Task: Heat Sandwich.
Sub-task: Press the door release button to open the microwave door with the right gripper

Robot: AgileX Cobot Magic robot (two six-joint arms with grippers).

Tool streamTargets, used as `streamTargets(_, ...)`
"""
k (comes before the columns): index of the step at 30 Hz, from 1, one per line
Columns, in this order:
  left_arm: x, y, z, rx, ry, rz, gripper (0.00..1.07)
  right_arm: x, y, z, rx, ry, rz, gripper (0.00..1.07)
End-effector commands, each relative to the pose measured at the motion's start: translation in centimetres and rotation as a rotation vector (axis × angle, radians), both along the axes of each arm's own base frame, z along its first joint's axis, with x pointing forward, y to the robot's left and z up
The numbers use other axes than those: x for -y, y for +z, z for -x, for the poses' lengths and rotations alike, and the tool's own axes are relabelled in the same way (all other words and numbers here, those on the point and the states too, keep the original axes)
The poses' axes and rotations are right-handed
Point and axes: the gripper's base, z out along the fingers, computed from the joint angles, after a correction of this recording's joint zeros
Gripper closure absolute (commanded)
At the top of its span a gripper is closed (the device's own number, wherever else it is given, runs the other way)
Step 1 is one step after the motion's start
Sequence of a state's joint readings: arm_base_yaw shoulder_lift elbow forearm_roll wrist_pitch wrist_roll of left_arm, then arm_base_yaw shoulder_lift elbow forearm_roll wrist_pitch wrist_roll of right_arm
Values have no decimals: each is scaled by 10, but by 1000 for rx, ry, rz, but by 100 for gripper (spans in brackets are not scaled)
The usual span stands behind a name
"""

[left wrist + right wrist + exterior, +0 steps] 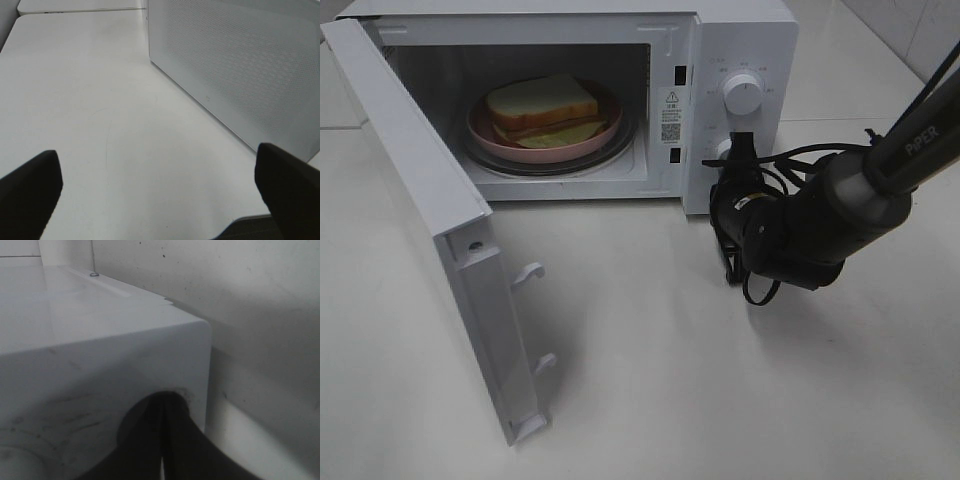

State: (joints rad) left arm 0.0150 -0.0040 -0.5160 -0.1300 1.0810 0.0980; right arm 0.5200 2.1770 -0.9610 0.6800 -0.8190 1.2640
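Note:
The sandwich (pixel 542 100) lies on a round pink plate (pixel 485 130) inside the white microwave (pixel 740 40), whose door (pixel 420 170) stands wide open to the left. My right gripper (pixel 740 148) is at the control panel with its tips against the lower knob (pixel 723 150), under the upper knob (pixel 742 93). In the right wrist view its dark fingers (pixel 162 450) are pressed together against the panel. My left gripper (pixel 160 200) is open and empty over bare table beside the microwave's perforated side wall (pixel 240 65). It does not show in the exterior high view.
The open door's latch hooks (pixel 530 272) jut out over the white table (pixel 650 380) in front of the microwave. The right arm (pixel 880 170) with its cables reaches in from the right. The white table top continues behind the microwave.

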Motion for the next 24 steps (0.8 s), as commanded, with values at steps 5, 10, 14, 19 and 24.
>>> streamTargets(5, 1, 1, 1, 17, 3, 12, 6, 11, 46, -37, 353, -61, 20, 107)
streamTargets(10, 1, 1, 1, 17, 3, 12, 6, 11, 44, -36, 330, -53, 19, 107)
streamTargets(14, 1, 1, 1, 17, 3, 12, 6, 11, 43, -36, 324, -50, 18, 107)
streamTargets(19, 1, 1, 1, 17, 3, 12, 6, 8, 43, -32, 238, -20, 1, 107)
streamTargets(24, 1, 1, 1, 17, 3, 12, 6, 7, 35, -14, 168, 0, 11, 107)
